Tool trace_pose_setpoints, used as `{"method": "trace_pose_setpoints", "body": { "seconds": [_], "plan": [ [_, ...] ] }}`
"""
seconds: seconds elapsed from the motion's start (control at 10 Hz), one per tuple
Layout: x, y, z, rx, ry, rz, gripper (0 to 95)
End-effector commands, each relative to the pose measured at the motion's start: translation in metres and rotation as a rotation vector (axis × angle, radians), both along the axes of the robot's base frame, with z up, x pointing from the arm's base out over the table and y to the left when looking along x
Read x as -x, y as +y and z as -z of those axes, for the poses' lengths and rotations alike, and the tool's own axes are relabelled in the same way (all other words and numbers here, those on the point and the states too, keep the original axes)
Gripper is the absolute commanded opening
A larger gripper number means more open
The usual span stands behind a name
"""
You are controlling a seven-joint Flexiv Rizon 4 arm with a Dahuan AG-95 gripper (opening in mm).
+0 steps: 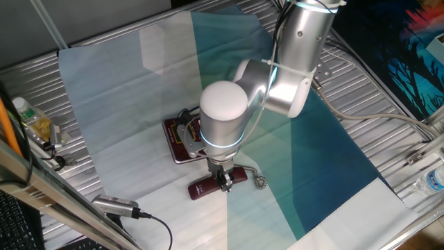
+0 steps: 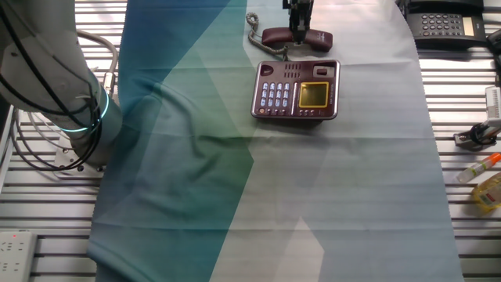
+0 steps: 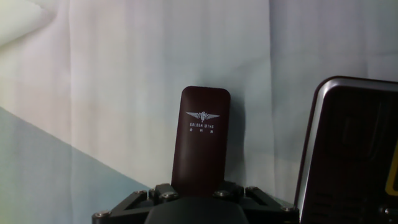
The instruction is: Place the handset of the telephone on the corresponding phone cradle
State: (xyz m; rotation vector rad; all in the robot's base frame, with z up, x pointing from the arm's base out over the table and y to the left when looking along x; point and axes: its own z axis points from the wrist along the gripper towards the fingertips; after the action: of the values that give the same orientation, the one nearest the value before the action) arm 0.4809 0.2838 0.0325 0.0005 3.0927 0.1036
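Note:
The dark-red handset (image 1: 206, 187) lies flat on the cloth just in front of the telephone (image 1: 182, 136), apart from it. My gripper (image 1: 223, 180) stands over the middle of the handset with its fingers down on both sides, shut on it. In the other fixed view the handset (image 2: 274, 37) lies behind the telephone (image 2: 296, 88), along the phone cradle (image 2: 294, 70), which holds nothing. The silvery coiled cord (image 2: 252, 23) trails off the handset's end. In the hand view the handset (image 3: 202, 137) with its white mark runs out from my gripper (image 3: 198, 194); the telephone's edge (image 3: 348, 149) is to the right.
A grey cylindrical device (image 1: 114, 205) with a black cable lies at the near left table edge. A bottle (image 1: 31, 118) stands at the left. A black phone (image 2: 446, 23) and a yellow bottle (image 2: 489, 192) sit off the cloth.

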Motion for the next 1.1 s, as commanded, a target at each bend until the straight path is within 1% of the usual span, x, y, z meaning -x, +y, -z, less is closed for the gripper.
{"method": "trace_pose_setpoints", "body": {
  "seconds": [0.1, 0.2, 0.4, 0.7, 1.1],
  "plan": [
    [0.000, 0.000, 0.000, -0.002, 0.002, -0.009, 0.0],
    [0.000, 0.000, -0.001, -0.004, 0.002, -0.015, 0.0],
    [0.000, 0.000, -0.001, -0.005, -0.007, -0.018, 0.0],
    [-0.001, -0.001, -0.009, -0.001, -0.012, -0.029, 0.0],
    [-0.001, -0.002, -0.016, 0.001, -0.019, -0.044, 0.0]
  ]
}}
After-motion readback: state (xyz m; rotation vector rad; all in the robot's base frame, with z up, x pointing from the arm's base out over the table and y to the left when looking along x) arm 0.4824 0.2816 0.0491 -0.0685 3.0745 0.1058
